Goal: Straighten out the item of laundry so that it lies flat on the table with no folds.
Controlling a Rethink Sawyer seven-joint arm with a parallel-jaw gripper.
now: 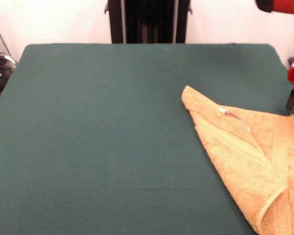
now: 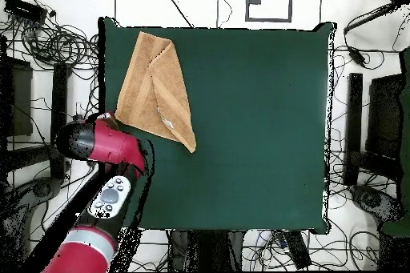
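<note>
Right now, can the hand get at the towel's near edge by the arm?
Probably yes. The hand sits right at the towel's edge, with nothing lying between them on the table; its grip is unclear.

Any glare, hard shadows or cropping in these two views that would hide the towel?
Front view: even light, no glare on the table; the towel is cut by the right and bottom edges. Overhead view: the towel shows whole, evenly lit; the hand is at its corner.

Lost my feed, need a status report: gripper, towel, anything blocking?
Gripper at towel's edge, grip unclear. Towel folded over, at table edge. Nothing blocking.
</note>
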